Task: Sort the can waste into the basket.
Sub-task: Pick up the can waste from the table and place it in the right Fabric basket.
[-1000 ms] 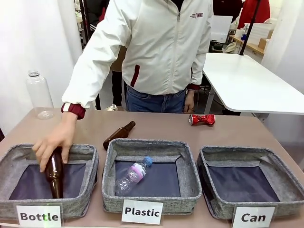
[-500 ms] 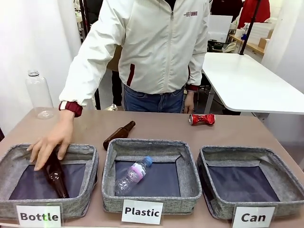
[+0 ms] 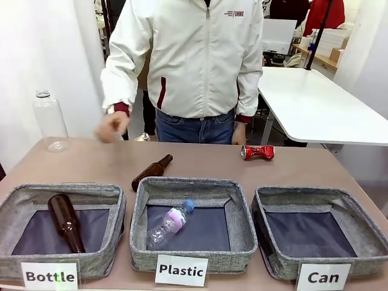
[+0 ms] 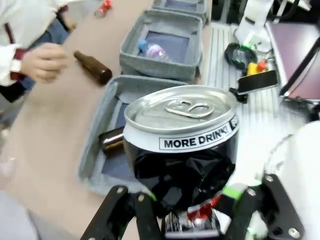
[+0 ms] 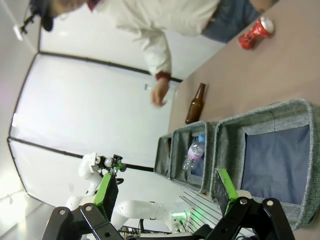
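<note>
My left gripper [image 4: 189, 197] is shut on the dark crushed can [image 4: 180, 145], whose silver top faces the left wrist camera; it hangs over the near left of the table. The red crushed can [image 3: 257, 152] lies on the table at the far right, beyond the baskets, and appears again as the red can [image 5: 255, 32] in the right wrist view. The grey basket signed "Can" [image 3: 262, 209] stands at the front right with nothing in it. In the right wrist view my right gripper [image 5: 166, 186] is open and bare, near the Can basket [image 5: 265, 114].
The "Plastic" basket [image 3: 140, 209] holds a clear bottle [image 3: 170, 223]. A brown bottle [image 3: 65, 221] lies in the "Bottle" basket [image 3: 118, 209]. Another brown bottle [image 3: 151, 172] lies on the table behind them. A clear plastic bottle [image 3: 50, 121] stands far left. The person's hand [image 3: 112, 127] hovers at the far edge.
The person's hand let go of the brown bottle in the Bottle basket and drew back to the far side. The bottle now lies flat in that basket.
</note>
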`<state>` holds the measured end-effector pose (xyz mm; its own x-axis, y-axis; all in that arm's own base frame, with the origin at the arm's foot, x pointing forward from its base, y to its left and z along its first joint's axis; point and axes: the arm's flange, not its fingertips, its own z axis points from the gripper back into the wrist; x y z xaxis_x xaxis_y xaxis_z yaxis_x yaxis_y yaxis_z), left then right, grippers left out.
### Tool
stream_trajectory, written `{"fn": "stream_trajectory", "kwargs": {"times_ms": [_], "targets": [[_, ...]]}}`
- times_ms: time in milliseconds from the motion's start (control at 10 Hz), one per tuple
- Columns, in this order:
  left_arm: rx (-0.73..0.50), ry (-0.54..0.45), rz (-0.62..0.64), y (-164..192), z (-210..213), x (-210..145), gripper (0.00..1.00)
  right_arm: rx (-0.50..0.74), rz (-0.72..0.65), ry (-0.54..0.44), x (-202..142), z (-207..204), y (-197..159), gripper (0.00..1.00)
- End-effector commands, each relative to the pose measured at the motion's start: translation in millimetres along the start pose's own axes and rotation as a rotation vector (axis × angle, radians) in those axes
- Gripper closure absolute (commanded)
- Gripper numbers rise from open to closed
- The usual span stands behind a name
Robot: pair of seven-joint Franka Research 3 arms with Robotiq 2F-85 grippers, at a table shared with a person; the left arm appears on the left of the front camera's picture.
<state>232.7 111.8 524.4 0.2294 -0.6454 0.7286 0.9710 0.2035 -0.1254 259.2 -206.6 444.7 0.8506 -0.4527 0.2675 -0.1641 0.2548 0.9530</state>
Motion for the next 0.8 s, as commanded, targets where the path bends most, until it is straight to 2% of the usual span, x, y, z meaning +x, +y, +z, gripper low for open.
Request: {"fn": "stream_trajectory", "kwargs": {"times_ms": [0, 300, 500, 700], "targets": [[-0.017, 0.045, -0.033, -11, -43, 49, 1.00, 0.021, 0.028, -0.013, 3, 0, 1, 0.00], [0.034, 0.118, -0.052, -13, -140, 155, 1.00, 0.021, 0.028, -0.013, 3, 0, 1, 0.00], [-0.034, 0.154, -0.164, -6, -194, 235, 1.00, 0.021, 0.028, -0.013, 3, 0, 1, 0.00], [-0.012, 0.150, -0.238, -2, -268, 323, 1.00, 0.021, 0.028, -0.013, 3, 0, 1, 0.00]]}}
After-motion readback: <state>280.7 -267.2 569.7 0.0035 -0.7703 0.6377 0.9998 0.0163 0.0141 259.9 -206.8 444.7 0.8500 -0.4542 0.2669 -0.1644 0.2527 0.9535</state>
